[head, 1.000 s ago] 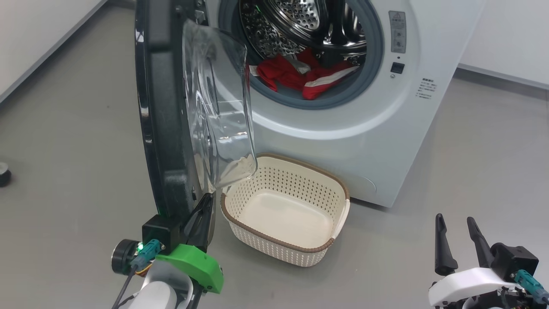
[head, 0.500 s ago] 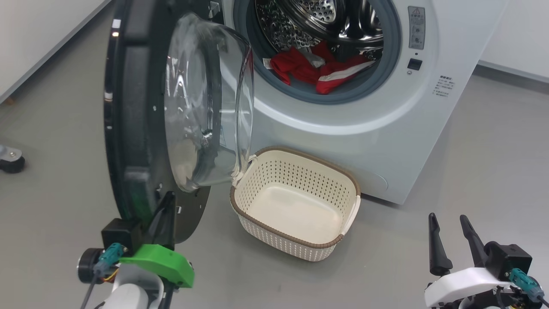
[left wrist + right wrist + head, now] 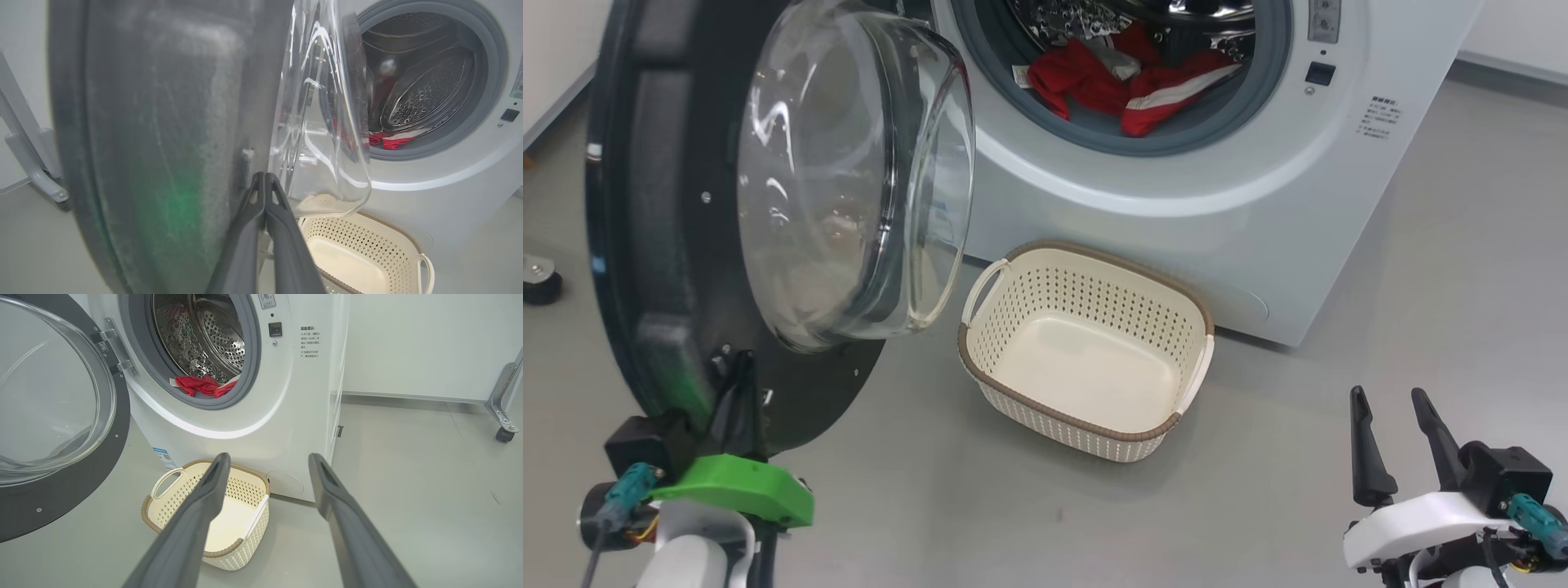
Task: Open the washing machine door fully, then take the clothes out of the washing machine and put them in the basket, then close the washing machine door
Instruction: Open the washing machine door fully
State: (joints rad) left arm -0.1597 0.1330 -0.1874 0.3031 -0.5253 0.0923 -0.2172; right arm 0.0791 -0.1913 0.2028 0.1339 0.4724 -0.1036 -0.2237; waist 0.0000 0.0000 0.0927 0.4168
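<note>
The washing machine stands well ahead of both my grippers, its round opening uncovered. The washing machine door is swung out toward me on the machine's left side and rises straight above my left gripper. Its black inner face lies ahead and to the left of those fingers, and its clear glass bowl bulges just ahead and to their right.

The basket sits on the floor just in front of the machine's foot. It is forward of my two grippers and between them, to the right of the left one and ahead-left of the right one.

The clothes lie at the bottom of the drum, at the lip of the opening, beyond the basket and well apart from both grippers.

My left fingers are pressed together with no gap. Their tips are at the lower part of the door's inner face, beside the bowl's edge. Nothing is pinched between them, and they bear on the door. My right gripper hangs well above the floor with its fingers spread wide around nothing.
</note>
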